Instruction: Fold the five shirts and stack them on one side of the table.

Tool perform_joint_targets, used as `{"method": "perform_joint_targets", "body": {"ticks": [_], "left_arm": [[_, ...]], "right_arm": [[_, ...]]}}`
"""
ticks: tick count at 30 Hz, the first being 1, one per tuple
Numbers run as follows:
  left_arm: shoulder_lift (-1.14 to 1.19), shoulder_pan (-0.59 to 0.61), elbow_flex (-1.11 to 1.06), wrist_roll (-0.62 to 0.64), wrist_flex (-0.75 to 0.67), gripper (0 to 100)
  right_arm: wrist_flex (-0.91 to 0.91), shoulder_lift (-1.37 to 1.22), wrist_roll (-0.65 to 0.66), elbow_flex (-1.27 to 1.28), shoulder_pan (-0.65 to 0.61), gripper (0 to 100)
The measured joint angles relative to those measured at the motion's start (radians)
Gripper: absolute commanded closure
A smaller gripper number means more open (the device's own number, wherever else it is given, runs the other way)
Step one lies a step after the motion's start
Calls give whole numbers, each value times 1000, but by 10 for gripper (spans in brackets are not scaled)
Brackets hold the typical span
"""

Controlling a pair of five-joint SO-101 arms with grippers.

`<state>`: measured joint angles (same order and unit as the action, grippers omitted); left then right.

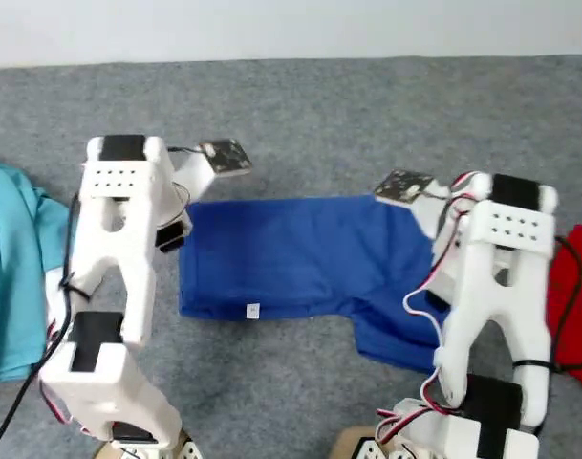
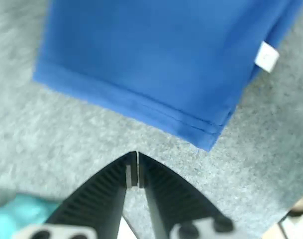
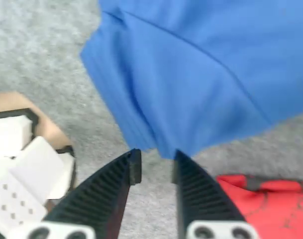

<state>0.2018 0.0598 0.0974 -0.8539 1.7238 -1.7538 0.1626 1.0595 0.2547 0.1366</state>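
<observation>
- The blue shirt [image 1: 300, 258] lies partly folded at the middle of the grey surface [image 1: 319, 115], with a small white tag [image 1: 253, 310] at its 6 o'clock edge.
- A teal shirt [image 1: 9, 268] lies at the 9 o'clock edge and a red shirt [image 1: 572, 306] at the 3 o'clock edge.
- The left claw [image 2: 137, 170] is clenched on nothing, tips together over bare surface, just off the blue shirt's hem on its 9 o'clock side.
- The right claw [image 3: 156, 167] is released, fingers apart, tips at the blue shirt's edge, on its 4 o'clock side beside the red shirt.
</observation>
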Motion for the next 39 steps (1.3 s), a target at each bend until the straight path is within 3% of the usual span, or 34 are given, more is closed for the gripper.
{"method": "perform_joint_targets", "body": {"ticks": [8,15,19,27,34,39], "left_arm": [[-155,0,0,316,0,997],[-186,0,0,532,-11,997],[-186,0,0,580,-11,997],[-186,-41,0,629,-11,997],[-186,-157,0,637,-11,997],[-186,-167,0,637,-11,997]], "right_arm": [[6,0,-104,135,-224,919],[97,0,-140,221,-310,866],[184,0,-140,282,-311,868],[324,0,-140,354,-318,976],[376,-3,-140,358,-319,982],[420,-91,-140,358,-319,985]]}}
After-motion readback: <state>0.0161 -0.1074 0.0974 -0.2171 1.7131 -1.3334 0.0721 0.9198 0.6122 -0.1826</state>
